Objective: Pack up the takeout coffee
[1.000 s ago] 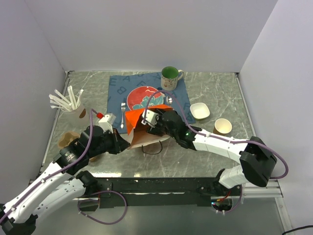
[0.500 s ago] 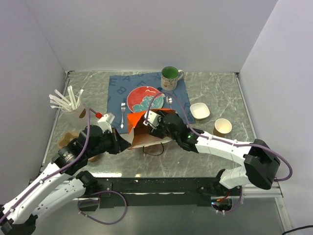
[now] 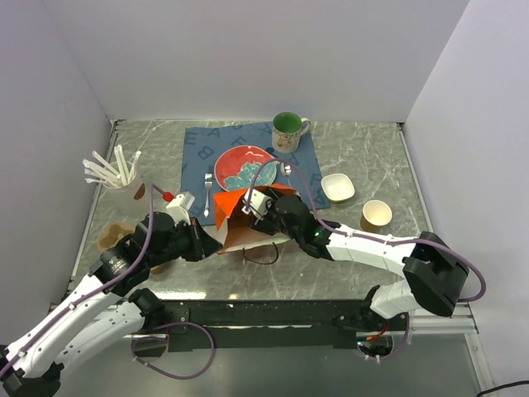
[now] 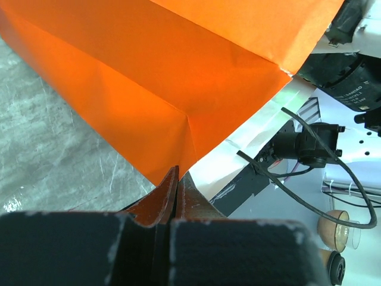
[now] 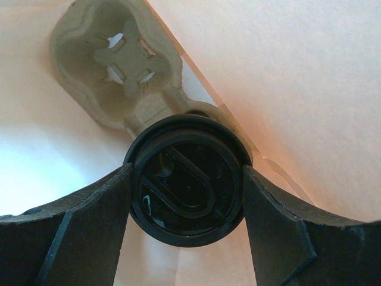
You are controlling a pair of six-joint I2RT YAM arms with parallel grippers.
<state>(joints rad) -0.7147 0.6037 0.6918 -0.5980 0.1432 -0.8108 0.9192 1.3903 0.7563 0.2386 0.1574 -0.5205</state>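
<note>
In the right wrist view the takeout coffee (image 5: 187,187) shows its round black lid, gripped on both sides by my right gripper (image 5: 186,186), whose fingers (image 5: 89,220) press against the rim. It hangs inside the orange paper bag (image 3: 234,217), just above a pulp cup carrier (image 5: 116,65) on the bag's pale floor. From the top view the cup is hidden; the right gripper (image 3: 258,205) reaches into the bag's mouth. My left gripper (image 4: 177,176) is shut on an upper corner of the bag (image 4: 178,71), holding it at the left (image 3: 208,245).
Behind the bag lie a blue mat (image 3: 198,149) with a red plate (image 3: 245,165) and a fork (image 3: 207,195), and a green mug (image 3: 287,128). A white bowl (image 3: 337,187) and a lidless tan cup (image 3: 376,215) stand right. A cup of white sticks (image 3: 116,175) stands left.
The right gripper has pushed a little deeper into the bag with the coffee, and the bag's orange mouth has shifted slightly. The left arm holds still.
</note>
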